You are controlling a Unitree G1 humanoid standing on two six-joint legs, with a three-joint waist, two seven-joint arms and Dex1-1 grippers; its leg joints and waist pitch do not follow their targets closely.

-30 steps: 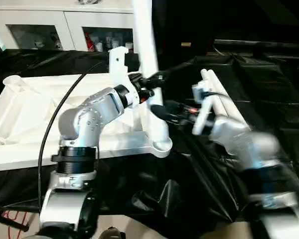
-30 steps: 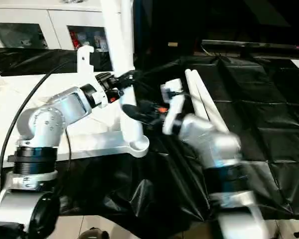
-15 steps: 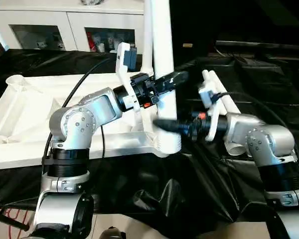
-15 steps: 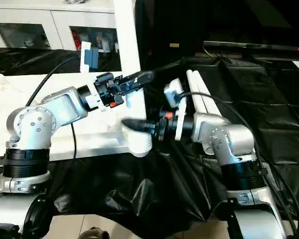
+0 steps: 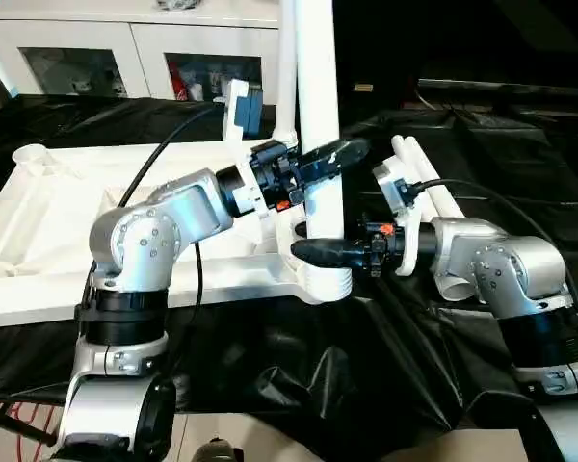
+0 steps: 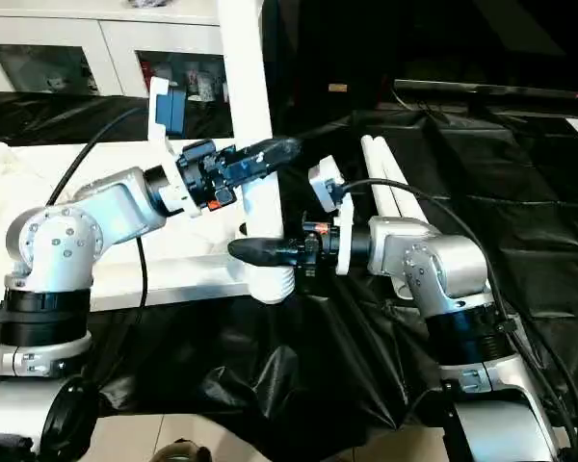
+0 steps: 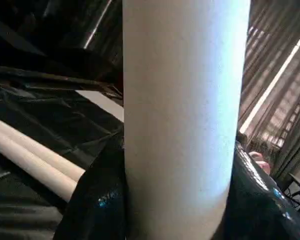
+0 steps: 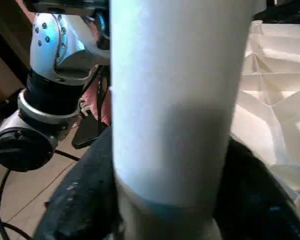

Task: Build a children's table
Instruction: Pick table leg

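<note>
A white cabinet [image 5: 125,43] with glass doors stands against the far wall. In front of it, crinkled black sheeting [image 5: 520,164] covers the work surface and hangs over its near edge. Pale floor [image 6: 222,438] shows below that sheeting.

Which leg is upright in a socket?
The leg both grippers clamp, standing in the tabletop's near corner socket. The spare legs lie flat on the black sheet.

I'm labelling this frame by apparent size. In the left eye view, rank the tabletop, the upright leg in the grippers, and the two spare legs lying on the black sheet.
1. tabletop, largest.
2. upright leg, cut off by the picture's top edge.
3. spare legs, smallest, partly hidden behind the right arm; they lie farther away, so their true length is unsure.
</note>
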